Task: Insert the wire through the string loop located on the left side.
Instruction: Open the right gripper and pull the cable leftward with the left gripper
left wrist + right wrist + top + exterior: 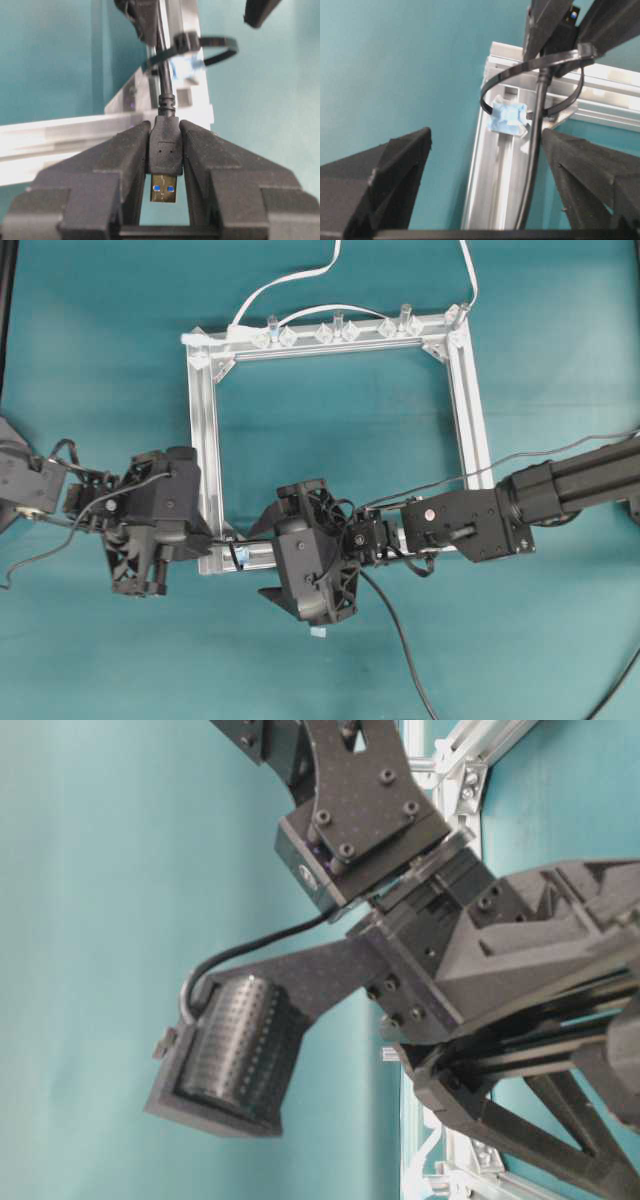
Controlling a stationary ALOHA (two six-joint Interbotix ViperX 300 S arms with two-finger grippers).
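Observation:
In the left wrist view my left gripper (165, 131) is shut on the black rectangular plug (165, 150), whose gold tip points back at the camera. From the plug the wire (165, 75) runs through the string loop (212, 47), a black tie with a pale bluish bit, at the silver frame's corner. In the right wrist view the wire (535, 165) passes through the string loop (535, 62) and lies close to one finger of my right gripper (486, 140). That gripper is open wide and grips nothing. Overhead, both grippers meet at the frame's near left corner (237, 555).
The square aluminium frame (470, 410) lies flat on the teal table. Clear plastic clips (335, 332) line its far bar, and white cables (290, 280) lead off from there. The black wire (400, 640) trails toward the near edge under the right arm.

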